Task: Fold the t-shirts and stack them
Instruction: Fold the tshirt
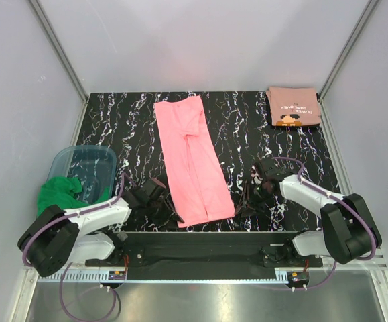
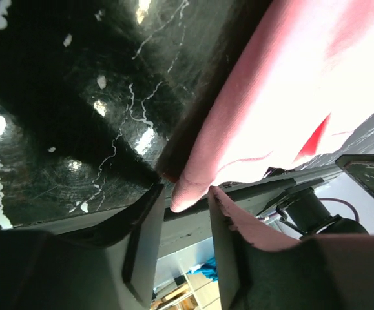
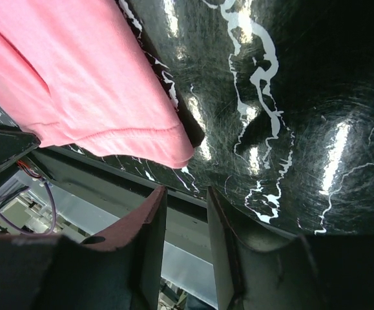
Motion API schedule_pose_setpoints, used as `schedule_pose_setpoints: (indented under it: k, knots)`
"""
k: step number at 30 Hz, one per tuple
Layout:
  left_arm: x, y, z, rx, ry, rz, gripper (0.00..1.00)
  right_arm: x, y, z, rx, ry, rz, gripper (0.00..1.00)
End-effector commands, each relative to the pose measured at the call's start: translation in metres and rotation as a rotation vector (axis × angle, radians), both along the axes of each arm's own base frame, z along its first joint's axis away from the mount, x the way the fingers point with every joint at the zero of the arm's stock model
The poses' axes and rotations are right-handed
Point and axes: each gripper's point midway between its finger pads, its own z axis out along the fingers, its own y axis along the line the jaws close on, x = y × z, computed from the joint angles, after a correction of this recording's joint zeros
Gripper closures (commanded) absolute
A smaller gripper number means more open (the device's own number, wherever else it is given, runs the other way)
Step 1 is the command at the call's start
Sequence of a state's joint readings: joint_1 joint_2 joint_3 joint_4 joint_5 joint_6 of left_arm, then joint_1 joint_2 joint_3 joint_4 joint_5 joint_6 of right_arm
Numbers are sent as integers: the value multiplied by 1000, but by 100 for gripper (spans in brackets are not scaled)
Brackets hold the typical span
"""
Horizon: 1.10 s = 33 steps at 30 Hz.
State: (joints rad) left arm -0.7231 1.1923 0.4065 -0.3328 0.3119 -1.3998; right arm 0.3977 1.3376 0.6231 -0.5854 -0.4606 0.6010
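- Left tool low over the black, white-veined surface at its near edge, parted to a narrow gap and clamping nothing.
- Seen from the left wrist, near left corner of the bright pink t-shirt right at the mouth of that gap; cannot tell whether touching either of the fingertips.
- Right tool equally low on the opposite side, also parted narrowly and empty, with the shirt's near right corner just ahead of the tips and apart from them.
- Pink t-shirt folded into one long strip, flat on the surface, running from the far middle to the near edge and slanting a little rightward as it nears the arms, its near end between the two tools.
- Duller salmon t-shirt folded into a compact rectangle in the far right corner, white lettering and small dark-and-orange print facing up, well apart from the pink one.
- Clear bluish tub by the left edge, a green cloth draped over its near rim.
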Motion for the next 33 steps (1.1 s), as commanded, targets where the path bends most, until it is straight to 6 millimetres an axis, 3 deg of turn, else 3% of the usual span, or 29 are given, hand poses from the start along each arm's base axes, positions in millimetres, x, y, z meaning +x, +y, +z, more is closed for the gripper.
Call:
schedule_pose_setpoints:
  k: [1,7,13,33]
  knots:
    - [-4,7,-13,30,9,18,62,2,7,0,49,5,-12,62]
    - [-5,10,-14,43,9,19,72,4,11,-3,65,13,-5,52]
    - [-8,13,-17,58,18,11,79,5,12,-10,66,25,2,49]
    - [-8,13,-18,62,16,-5,84,21,8,-30,-3,23,-5,49]
